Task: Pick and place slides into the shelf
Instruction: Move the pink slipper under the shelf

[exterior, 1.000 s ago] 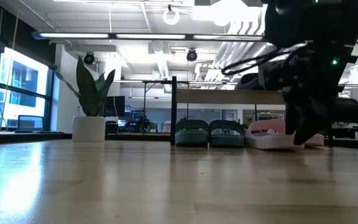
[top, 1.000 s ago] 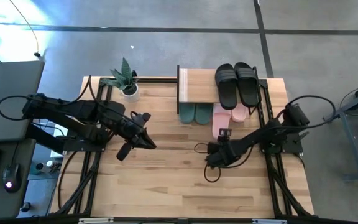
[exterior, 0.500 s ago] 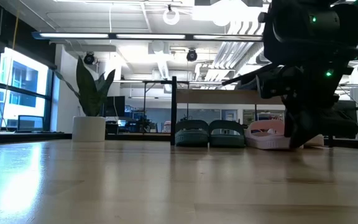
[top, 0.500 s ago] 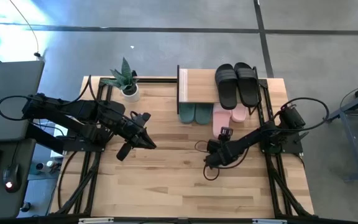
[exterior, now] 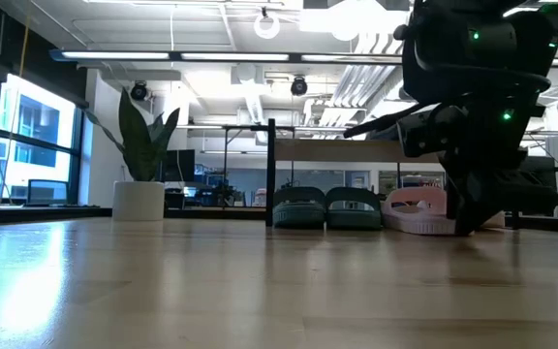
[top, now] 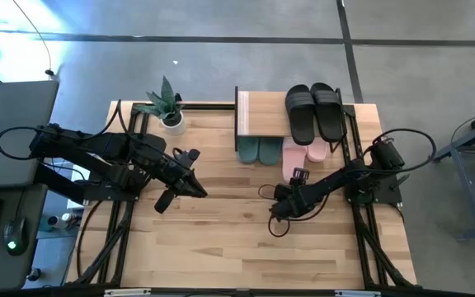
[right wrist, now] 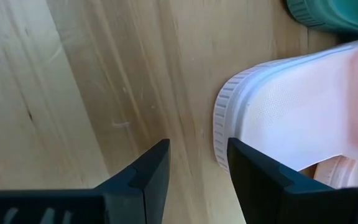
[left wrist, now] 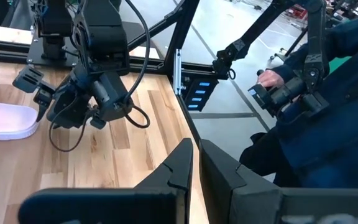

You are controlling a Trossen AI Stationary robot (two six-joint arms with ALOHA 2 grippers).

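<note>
The shelf (top: 262,114) stands at the table's far edge. The black slides (top: 313,111) lie on its top board. The teal slides (top: 258,150) sit under it. Beside them the pink slides lie sole down on the table, one (top: 293,158) jutting out toward the near side, the other (top: 318,150) farther in. My right gripper (top: 299,176) is open and low, just before the heel (right wrist: 229,124) of the jutting pink slide, seen also in the low view (exterior: 468,223). My left gripper (top: 192,173) waits shut above the table's left half.
A potted plant (top: 167,106) stands at the far left of the shelf. A person (left wrist: 328,93) sits beyond the table's right edge in the left wrist view. Bare tabletop (top: 237,239) lies along the near side.
My right gripper has sunk a little toward the table by the pink slide's heel, and its arm has shifted slightly. The slides have stayed put.
</note>
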